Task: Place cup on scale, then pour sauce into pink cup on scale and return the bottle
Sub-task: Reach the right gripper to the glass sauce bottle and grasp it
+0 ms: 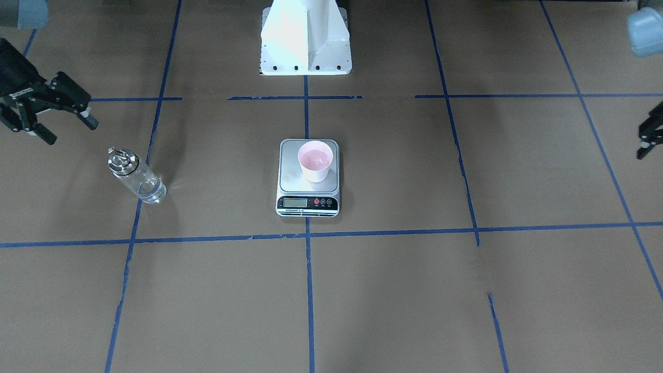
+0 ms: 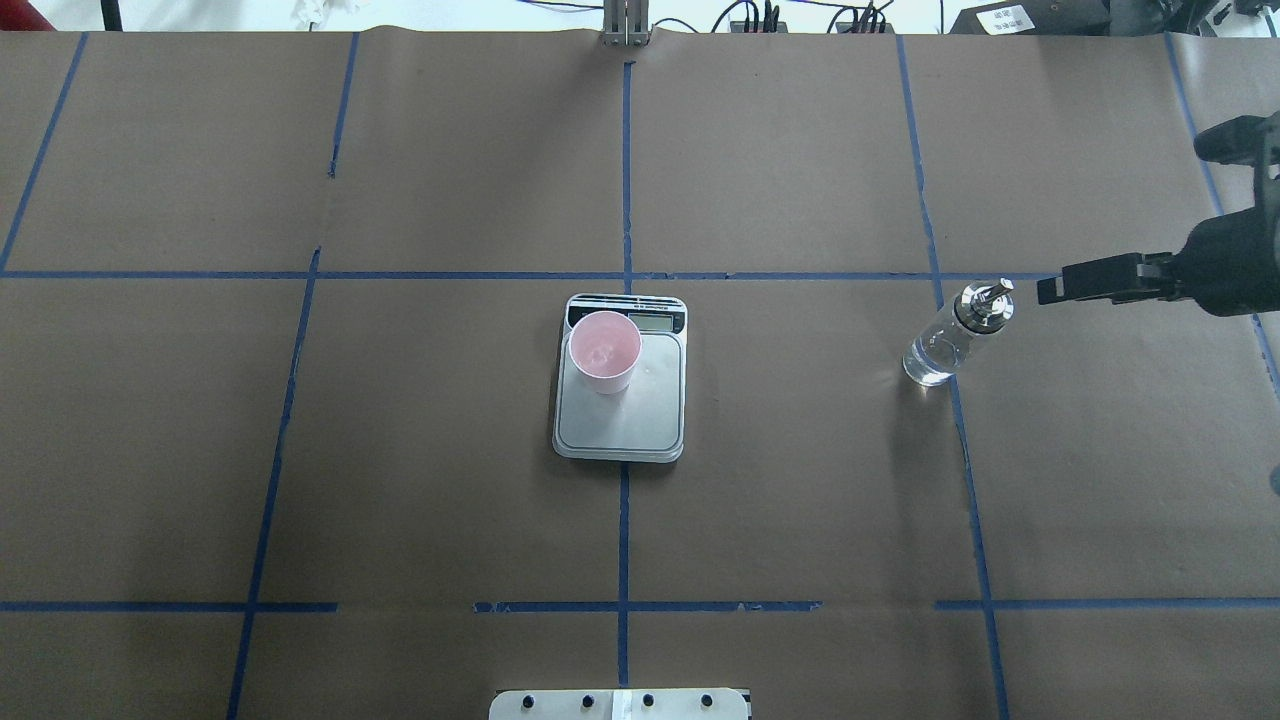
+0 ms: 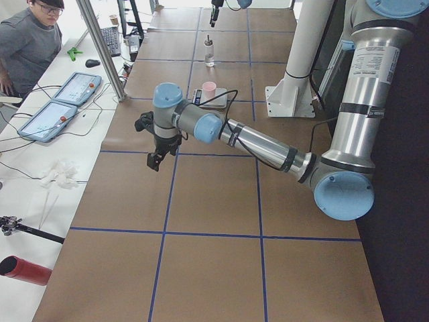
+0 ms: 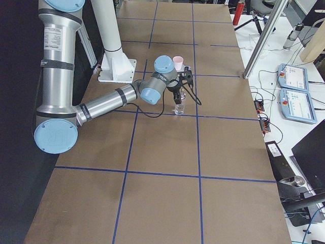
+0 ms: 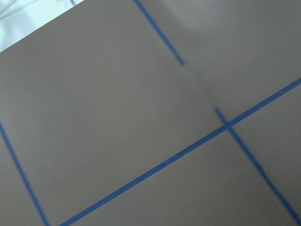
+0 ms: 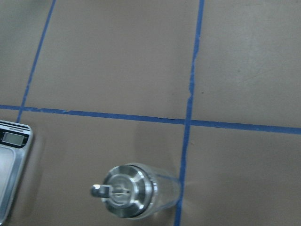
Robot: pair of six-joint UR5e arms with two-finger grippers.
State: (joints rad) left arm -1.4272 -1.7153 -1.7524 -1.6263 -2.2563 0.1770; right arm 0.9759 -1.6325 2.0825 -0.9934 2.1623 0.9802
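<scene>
The cup (image 1: pixel 315 160), white outside and pink inside, stands upright on the scale (image 1: pixel 292 173), at the corner of the steel platform nearest the display; it also shows in the overhead view (image 2: pixel 604 352). The bottle (image 1: pixel 137 176), clear glass with a silver pourer cap, stands upright on the table on my right side, apart from the scale (image 2: pixel 640 420). My right gripper (image 1: pixel 67 129) is open and empty, raised just beyond the bottle (image 2: pixel 950 335); its wrist view looks down on the bottle's cap (image 6: pixel 124 190). My left gripper (image 1: pixel 642 145) is over the table on my left side, fingers apart, empty.
The white robot base (image 1: pixel 305 46) stands behind the scale. Blue tape lines (image 1: pixel 308 290) divide the brown paper table into squares. In the exterior left view an operator (image 3: pixel 30 40) and two tablets (image 3: pixel 60 104) are beside the table's long edge.
</scene>
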